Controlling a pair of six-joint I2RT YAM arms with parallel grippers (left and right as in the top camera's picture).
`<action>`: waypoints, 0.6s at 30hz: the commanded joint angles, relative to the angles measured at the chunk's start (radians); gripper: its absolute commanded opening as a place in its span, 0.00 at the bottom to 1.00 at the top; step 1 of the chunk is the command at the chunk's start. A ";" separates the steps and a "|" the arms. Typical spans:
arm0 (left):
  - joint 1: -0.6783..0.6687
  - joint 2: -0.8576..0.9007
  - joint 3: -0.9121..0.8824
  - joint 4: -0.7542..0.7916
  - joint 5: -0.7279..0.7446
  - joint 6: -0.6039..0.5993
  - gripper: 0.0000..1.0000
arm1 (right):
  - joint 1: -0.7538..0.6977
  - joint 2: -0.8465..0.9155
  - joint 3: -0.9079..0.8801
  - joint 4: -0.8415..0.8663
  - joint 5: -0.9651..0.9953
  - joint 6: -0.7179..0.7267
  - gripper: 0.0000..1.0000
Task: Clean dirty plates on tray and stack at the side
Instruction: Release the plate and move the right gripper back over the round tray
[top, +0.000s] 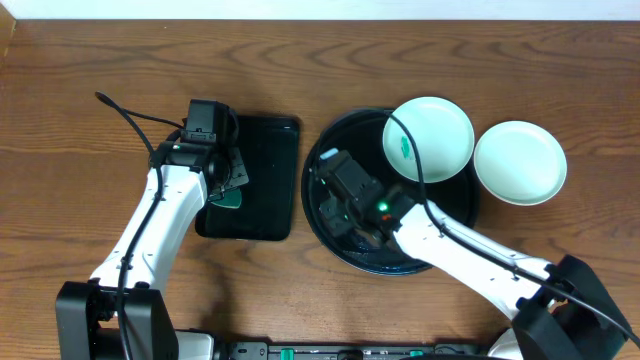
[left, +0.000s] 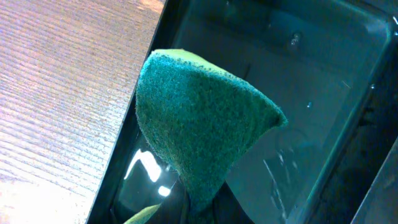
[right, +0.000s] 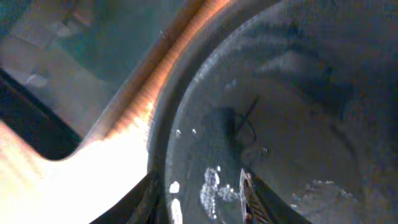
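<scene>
Left pincer (top: 226, 186) clamps the sponge (left: 199, 124) (green, scrubby); right pincer (right: 199, 199) stands half-open at the tray (right: 280, 124) rim.

Two pale round plates are in view, a smeared plate (top: 435, 135) and a plain plate (top: 520, 162). There is one round black tray (top: 365, 135), one rectangular black tray (top: 265, 180) and one green sponge (left: 205, 130). Two robot arms show, the left arm (top: 165, 215) and the right arm (top: 470, 250).
</scene>
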 joint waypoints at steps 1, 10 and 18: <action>0.001 -0.005 -0.003 0.001 -0.001 -0.006 0.08 | -0.008 0.010 0.138 -0.071 -0.037 -0.008 0.39; 0.001 -0.005 -0.003 0.001 -0.001 -0.006 0.08 | 0.008 0.172 0.330 -0.266 -0.094 -0.013 0.53; 0.001 -0.005 -0.003 0.001 -0.001 -0.006 0.08 | 0.048 0.291 0.329 -0.266 -0.093 0.010 0.44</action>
